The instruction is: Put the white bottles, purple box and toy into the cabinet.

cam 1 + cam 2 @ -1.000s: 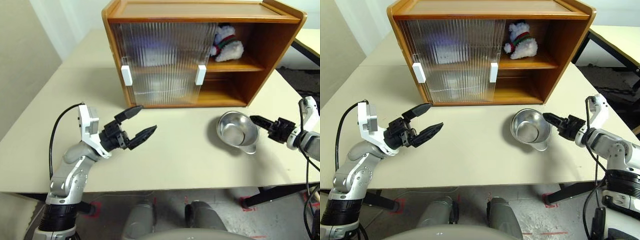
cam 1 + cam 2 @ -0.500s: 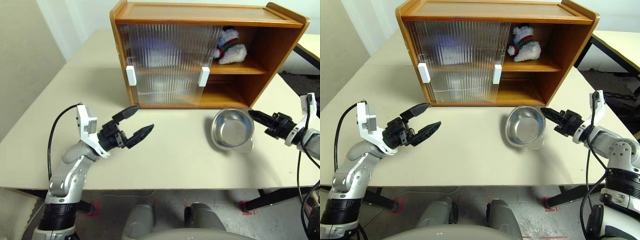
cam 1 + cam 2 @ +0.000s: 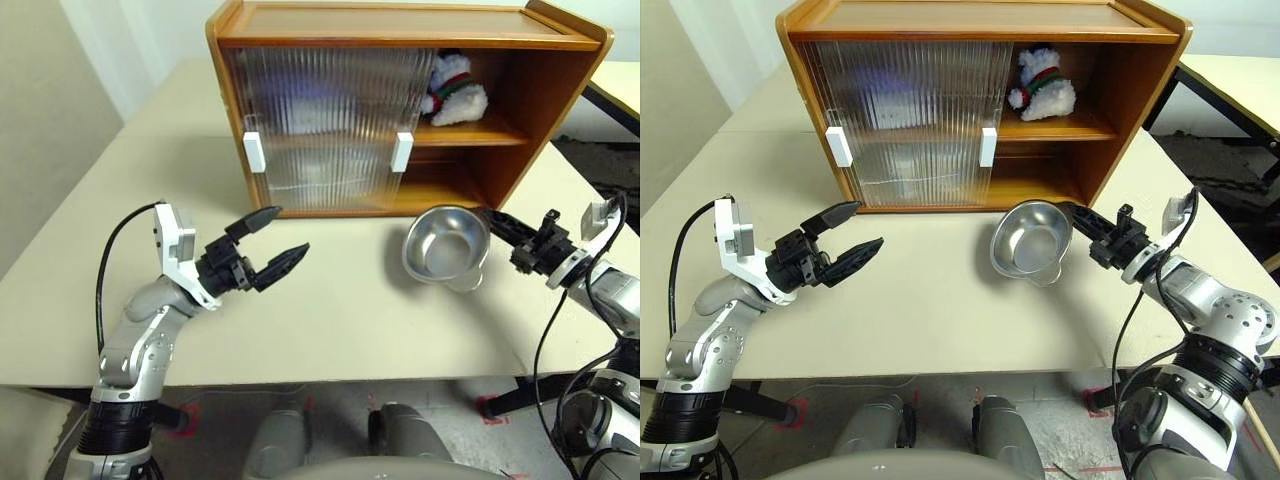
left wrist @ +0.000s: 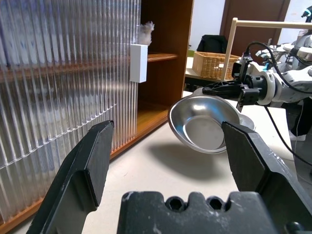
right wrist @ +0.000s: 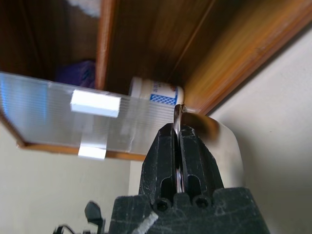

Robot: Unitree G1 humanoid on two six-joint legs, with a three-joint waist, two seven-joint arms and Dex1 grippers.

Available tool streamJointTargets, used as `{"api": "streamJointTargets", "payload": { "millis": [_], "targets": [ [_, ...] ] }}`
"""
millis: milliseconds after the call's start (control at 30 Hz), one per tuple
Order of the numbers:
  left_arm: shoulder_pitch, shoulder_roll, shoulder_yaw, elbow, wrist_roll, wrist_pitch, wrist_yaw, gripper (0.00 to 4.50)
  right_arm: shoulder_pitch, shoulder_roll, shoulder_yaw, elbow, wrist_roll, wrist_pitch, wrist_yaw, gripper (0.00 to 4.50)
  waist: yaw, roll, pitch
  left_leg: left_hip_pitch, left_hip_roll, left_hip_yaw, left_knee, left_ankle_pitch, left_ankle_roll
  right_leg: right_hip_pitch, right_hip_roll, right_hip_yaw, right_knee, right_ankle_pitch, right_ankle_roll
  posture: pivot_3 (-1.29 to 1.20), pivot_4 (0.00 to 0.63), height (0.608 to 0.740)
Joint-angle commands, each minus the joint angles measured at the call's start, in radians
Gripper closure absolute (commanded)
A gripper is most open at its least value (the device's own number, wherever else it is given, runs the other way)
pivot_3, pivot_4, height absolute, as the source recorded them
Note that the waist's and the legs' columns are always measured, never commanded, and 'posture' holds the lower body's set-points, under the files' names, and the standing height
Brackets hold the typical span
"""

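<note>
I have the right gripper (image 3: 1080, 215) pinching the rim of the steel bowl (image 3: 1030, 240), fingers pressed together on the thin metal edge. The bowl hangs tilted off the table (image 3: 330, 320), just in front of the cabinet (image 3: 400, 25) and its open right half. I judge I'm holding it by the rim because that is a part thin enough to clamp.

My left gripper (image 3: 268, 243) hovers in front of the cabinet's closed doors, fingers spread wide and holding nothing, ready as a spare.

The toy (image 3: 456, 90) sits on the cabinet's upper shelf, in the open right half. Through the right wrist view I see one white bottle (image 5: 155, 91) inside the cabinet behind the ribbed door, and something purple (image 5: 78, 74) deeper in, likely the purple box.

My count: one bowl, one toy, one bottle clearly seen, one purple shape, two white door handles. I cannot make out the second bottle.
</note>
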Motion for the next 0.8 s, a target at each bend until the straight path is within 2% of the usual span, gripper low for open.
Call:
{"api": "streamJointTargets", "payload": {
  "millis": [33,267,433,567,800],
  "targets": [
    [-0.005,0.009,-0.003,-0.016,0.007,0.007,0.000,0.00,-0.021,0.025,-0.040,-0.004,0.033,-0.096,-0.076,4.50,-0.001,0.001,0.000,0.000,0.000,0.000,0.000,0.000,0.000,0.000,0.000,0.000,0.000,0.000,0.000,0.14,0.000,0.740],
    [-0.005,0.007,-0.007,-0.011,0.009,0.002,-0.004,0.00,-0.093,0.127,-0.083,-0.002,0.113,-0.285,-0.229,4.50,-0.021,0.004,0.002,0.000,0.000,0.000,0.000,0.000,0.000,0.000,0.000,0.000,0.001,0.000,0.000,0.14,0.000,0.740],
    [-0.001,0.005,-0.012,-0.027,0.008,0.008,0.003,0.00,-0.114,0.204,-0.056,-0.031,0.167,-0.380,-0.319,4.50,-0.035,0.008,0.005,0.000,0.000,0.000,0.000,0.000,0.000,0.000,0.000,0.000,0.001,0.000,0.000,0.14,0.000,0.740],
    [-0.003,0.005,-0.011,-0.043,0.006,0.016,0.015,0.00,-0.134,0.241,-0.006,-0.013,0.138,-0.473,-0.322,4.50,-0.046,0.011,0.006,0.000,0.000,0.000,0.000,0.000,0.000,0.000,0.000,0.000,0.001,0.000,0.000,0.14,0.000,0.740],
    [-0.007,0.004,-0.011,-0.047,0.007,0.021,0.022,0.00,-0.191,0.241,0.069,0.060,0.059,-0.623,-0.283,4.50,-0.049,0.013,0.007,0.001,0.000,0.000,0.000,0.000,0.000,0.000,0.001,0.000,0.001,0.000,0.000,0.16,0.000,0.740]
  ]
}}
